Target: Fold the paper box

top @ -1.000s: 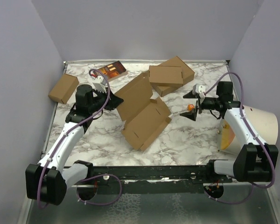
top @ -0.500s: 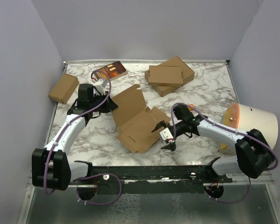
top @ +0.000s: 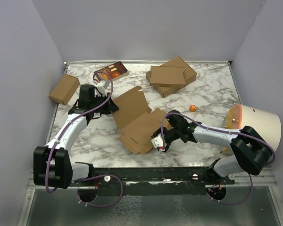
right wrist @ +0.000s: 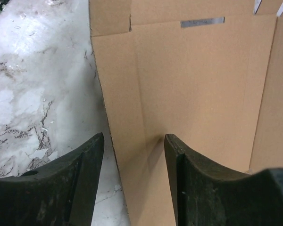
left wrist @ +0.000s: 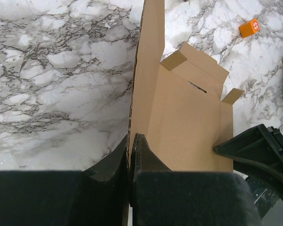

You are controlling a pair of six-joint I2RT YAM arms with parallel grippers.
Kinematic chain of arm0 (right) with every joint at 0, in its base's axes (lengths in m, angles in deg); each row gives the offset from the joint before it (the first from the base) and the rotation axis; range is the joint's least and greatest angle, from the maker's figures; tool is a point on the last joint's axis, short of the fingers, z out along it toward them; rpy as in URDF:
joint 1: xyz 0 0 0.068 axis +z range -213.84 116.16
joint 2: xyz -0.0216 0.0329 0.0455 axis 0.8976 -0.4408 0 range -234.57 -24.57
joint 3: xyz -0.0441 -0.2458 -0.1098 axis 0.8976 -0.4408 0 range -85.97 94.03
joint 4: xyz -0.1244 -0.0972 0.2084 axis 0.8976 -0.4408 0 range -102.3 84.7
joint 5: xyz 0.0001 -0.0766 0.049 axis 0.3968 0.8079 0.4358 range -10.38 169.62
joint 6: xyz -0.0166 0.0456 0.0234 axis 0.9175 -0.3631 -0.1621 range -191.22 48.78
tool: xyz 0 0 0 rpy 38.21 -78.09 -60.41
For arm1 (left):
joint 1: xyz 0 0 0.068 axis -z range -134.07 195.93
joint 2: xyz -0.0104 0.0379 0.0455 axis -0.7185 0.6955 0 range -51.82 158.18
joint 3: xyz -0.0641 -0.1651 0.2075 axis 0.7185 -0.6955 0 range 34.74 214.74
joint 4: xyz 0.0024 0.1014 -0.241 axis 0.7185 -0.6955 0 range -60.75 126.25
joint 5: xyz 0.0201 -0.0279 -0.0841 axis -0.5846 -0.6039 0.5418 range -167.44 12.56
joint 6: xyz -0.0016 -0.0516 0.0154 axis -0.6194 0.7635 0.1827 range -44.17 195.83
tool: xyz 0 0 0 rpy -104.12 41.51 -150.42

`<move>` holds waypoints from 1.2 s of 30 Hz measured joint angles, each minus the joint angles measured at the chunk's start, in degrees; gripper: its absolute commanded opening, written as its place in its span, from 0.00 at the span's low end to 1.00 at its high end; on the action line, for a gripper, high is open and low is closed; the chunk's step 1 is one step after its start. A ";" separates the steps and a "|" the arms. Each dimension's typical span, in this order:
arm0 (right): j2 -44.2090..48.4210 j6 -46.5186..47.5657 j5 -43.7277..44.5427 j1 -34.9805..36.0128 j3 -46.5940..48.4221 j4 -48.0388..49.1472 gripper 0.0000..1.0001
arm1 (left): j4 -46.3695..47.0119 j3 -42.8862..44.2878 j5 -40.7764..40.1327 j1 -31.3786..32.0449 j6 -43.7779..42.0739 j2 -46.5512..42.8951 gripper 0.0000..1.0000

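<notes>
On the marble counter (top: 212,94), mid-frame, my left claw (left wrist: 132,141) pinches the paper box (left wrist: 188,127) by its upright edge; my right claw (right wrist: 133,139) stands apart astride another edge.

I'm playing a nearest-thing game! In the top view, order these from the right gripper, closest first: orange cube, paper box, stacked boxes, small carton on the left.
From the right gripper:
1. paper box, at its fingertips, mid-table.
2. orange cube, farther back, to the right.
3. stacked boxes, near the back edge.
4. small carton, far left.

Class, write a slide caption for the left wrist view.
Left gripper pinches the paper box edge on marble table.
</notes>
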 measured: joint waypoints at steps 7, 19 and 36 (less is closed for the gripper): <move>1.86 -0.72 1.42 0.24 -0.04 0.24 0.28 | -0.11 0.02 0.02 0.00 -1.42 -0.79 0.00; 1.77 -0.52 1.42 0.76 0.09 -0.15 0.01 | 0.26 0.22 4.98 -0.07 -2.51 -2.34 0.00; -20.96 1.77 0.09 2.23 27.04 -26.77 0.08 | 3.13 0.22 11.39 4.70 -6.47 -2.29 0.00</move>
